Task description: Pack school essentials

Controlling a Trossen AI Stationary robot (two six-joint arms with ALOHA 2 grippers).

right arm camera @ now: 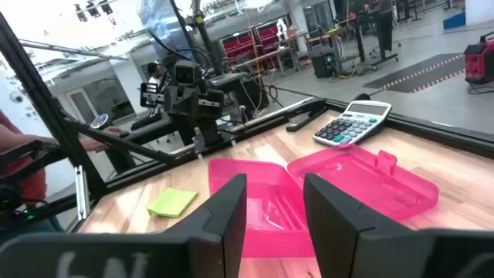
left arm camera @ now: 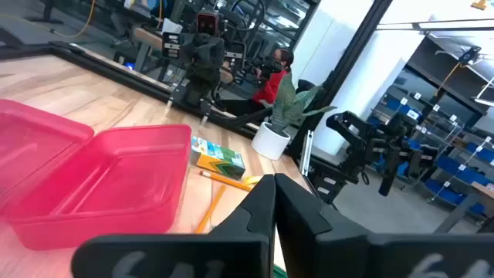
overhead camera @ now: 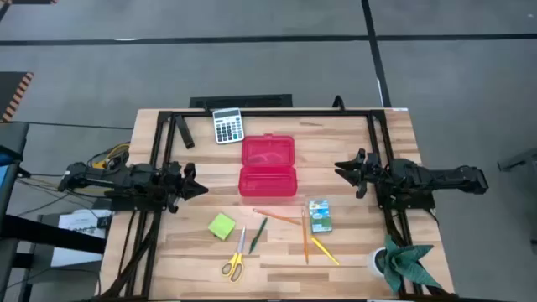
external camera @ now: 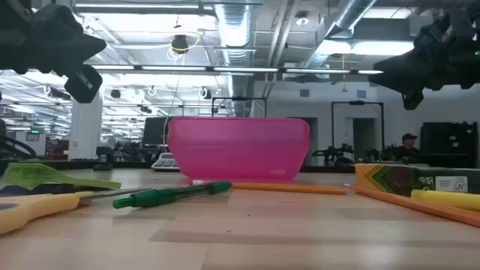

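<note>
Both grippers hover empty beside the open red case (overhead camera: 268, 167), left gripper (overhead camera: 195, 190) clenched, right gripper (overhead camera: 342, 168) parted; school essentials lie scattered on the tabletop (overhead camera: 352, 252). Thin pencils (overhead camera: 307, 239) could slip from a shallow pinch.

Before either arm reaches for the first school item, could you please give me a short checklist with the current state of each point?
1. Red case open, tray empty: ok.
2. Left gripper shut, holding nothing, at the table's left edge: ok.
3. Right gripper open, holding nothing, at the right edge: ok.
4. Sticky-note pad, scissors, green pen, pencils and carton lying loose in front of the case: ok.
5. Pencils lie crossed, one tight beside the carton, clean pinch: cannot tell.
</note>
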